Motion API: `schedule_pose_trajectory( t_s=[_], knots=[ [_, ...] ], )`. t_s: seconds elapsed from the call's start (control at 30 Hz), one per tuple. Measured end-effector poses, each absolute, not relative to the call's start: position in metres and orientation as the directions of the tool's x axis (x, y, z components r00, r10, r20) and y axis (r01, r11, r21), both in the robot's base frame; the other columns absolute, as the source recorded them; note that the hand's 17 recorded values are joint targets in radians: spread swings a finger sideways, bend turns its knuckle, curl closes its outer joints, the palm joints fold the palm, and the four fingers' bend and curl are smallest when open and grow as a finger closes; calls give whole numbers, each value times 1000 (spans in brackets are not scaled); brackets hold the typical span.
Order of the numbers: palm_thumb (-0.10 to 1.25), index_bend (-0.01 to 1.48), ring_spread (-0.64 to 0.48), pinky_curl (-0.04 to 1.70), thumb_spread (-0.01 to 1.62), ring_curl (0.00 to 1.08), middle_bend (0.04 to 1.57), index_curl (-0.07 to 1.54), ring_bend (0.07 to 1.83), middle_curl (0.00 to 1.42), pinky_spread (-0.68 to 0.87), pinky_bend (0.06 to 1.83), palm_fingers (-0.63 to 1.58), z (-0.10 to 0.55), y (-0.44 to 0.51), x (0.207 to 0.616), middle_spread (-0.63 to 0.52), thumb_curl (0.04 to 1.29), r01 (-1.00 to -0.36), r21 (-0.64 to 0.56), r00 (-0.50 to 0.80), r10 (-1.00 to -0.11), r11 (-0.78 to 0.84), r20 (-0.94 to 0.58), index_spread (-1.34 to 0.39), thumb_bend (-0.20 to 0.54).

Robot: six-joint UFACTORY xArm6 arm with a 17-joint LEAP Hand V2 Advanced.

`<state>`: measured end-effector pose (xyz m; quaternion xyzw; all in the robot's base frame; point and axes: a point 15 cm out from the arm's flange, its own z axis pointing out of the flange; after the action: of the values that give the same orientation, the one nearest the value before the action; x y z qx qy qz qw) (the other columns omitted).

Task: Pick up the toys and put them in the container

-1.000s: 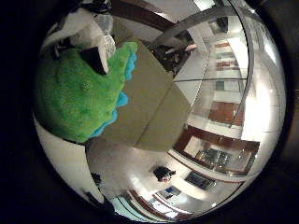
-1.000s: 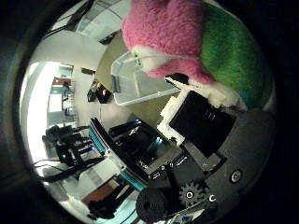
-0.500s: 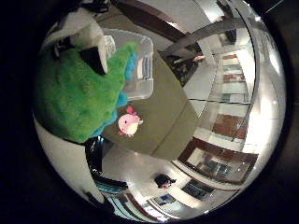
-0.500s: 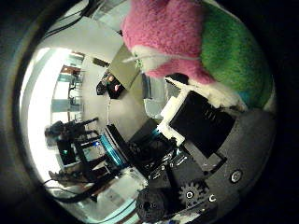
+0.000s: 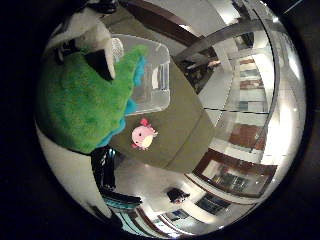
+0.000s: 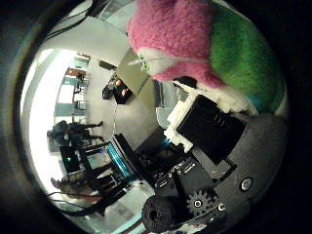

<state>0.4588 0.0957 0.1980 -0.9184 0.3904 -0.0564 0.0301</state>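
My hand (image 6: 210, 132) is shut on a green plush toy (image 5: 80, 100) with blue fringes. The toy fills much of the little finger side view, and a white finger (image 5: 100, 42) curls over it. The thumb side view shows the toy's pink and green part (image 6: 210, 44) pressed against the palm. A clear plastic container (image 5: 152, 78) stands on the olive table (image 5: 185, 125) below the hand, beside the plush. A small pink toy (image 5: 143, 134) lies on the table, a little away from the container.
The table's edge (image 5: 205, 110) runs close past the container. Beyond it lie pale floor and glass walls. The thumb side view shows a black frame with teal parts (image 6: 132, 161) and chairs (image 6: 73, 132) in the room.
The camera has swung with the hand. The container and the pink toy have come into the little finger side view and now sit nearer its middle. The plush stays in the hand.
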Motion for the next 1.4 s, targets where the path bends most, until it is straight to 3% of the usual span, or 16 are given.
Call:
schedule_pose_trajectory(
  t_s=[0.07, 0.17, 0.33, 0.4, 0.47, 0.53, 0.67, 1.0, 1.4],
  knots=[
    [899, 1021, -269, 895, 1118, 920, 1238, 951, 1256, 878, -201, 1371, 1046, 201, 98, 466, -165, 567, -711, -129, 686, -722, -692, 92, -261, -32],
    [826, 828, -262, 806, 1078, 844, 1146, 917, 1224, 849, -252, 1307, 1008, 201, 99, 467, -176, 546, -703, -135, 692, -716, -698, 95, -302, -31],
    [768, 509, -279, 714, 1066, 737, 956, 851, 1166, 780, -375, 1225, 734, 201, 97, 467, -210, 516, -696, -131, 699, -708, -706, 96, -381, -24],
    [743, 326, -281, 701, 1104, 706, 825, 775, 1160, 735, -389, 1207, 494, 200, 97, 467, -223, 490, -687, -130, 709, -699, -715, 98, -409, -25],
    [710, 237, -276, 686, 1130, 679, 709, 701, 1157, 689, -379, 1181, 398, 201, 97, 467, -223, 464, -679, -131, 716, -691, -723, 100, -430, -25],
    [682, 215, -257, 675, 1143, 642, 589, 647, 1067, 632, -331, 1124, 215, 196, 94, 464, -196, 440, -676, -122, 721, -686, -727, 95, -440, -27],
    [658, 240, -184, 619, 1136, 546, 446, 559, 862, 526, -137, 973, 61, 174, 86, 449, -140, 407, -677, -104, 726, -684, -729, 71, -436, -23],
    [624, 184, -19, 432, 1102, 340, 284, 389, 534, 377, 209, 747, -8, 172, 92, 451, -33, 355, -663, -113, 737, -672, -740, 79, -433, -24],
    [612, 166, 49, 283, 1090, 268, 193, 306, 417, 334, 277, 668, 44, 171, 90, 451, -13, 330, -665, -111, 735, -674, -738, 78, -435, -23]
  ],
)
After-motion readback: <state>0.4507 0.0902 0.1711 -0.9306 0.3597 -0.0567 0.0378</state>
